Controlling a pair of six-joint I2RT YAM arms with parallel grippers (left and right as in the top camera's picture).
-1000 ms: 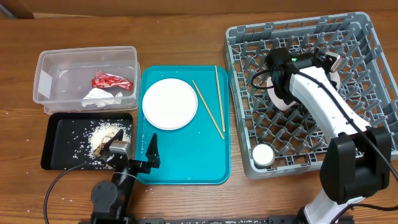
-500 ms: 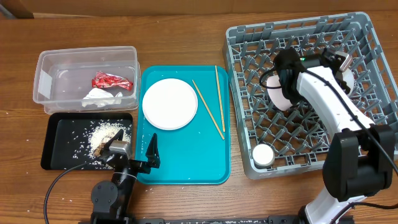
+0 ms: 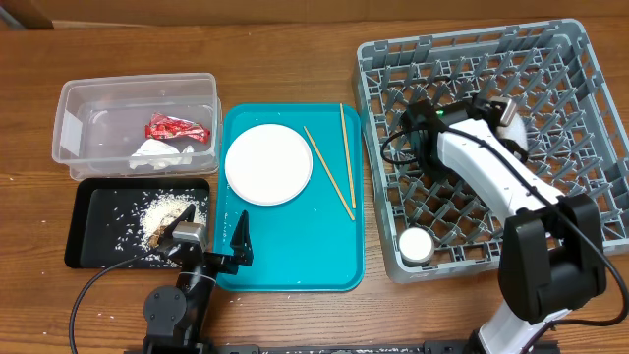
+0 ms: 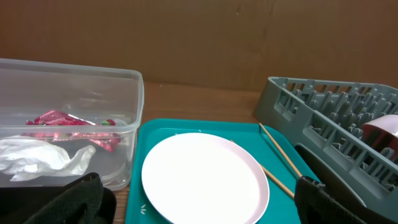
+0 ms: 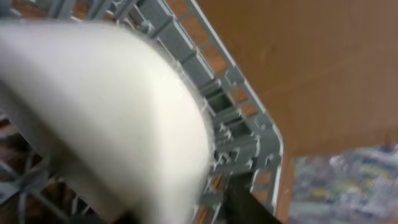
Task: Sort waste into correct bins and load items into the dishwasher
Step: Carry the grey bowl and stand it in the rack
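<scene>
We have wrapper and napkin in the tub, rice in the black tray, cup in the rack, plate and chopsticks not yet loaded; left gripper gapes wide, right gripper is partly open.

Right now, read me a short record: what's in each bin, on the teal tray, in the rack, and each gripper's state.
clear tub: red wrapper and white napkin inside
black tray: white rice with brown scraps
teal tray: white plate, two chopsticks
dish rack: white cup in its front-left corner
left gripper: open, empty, at the teal tray's left edge
right gripper: over the dish rack; partly open; something pale fills its camera view
</scene>
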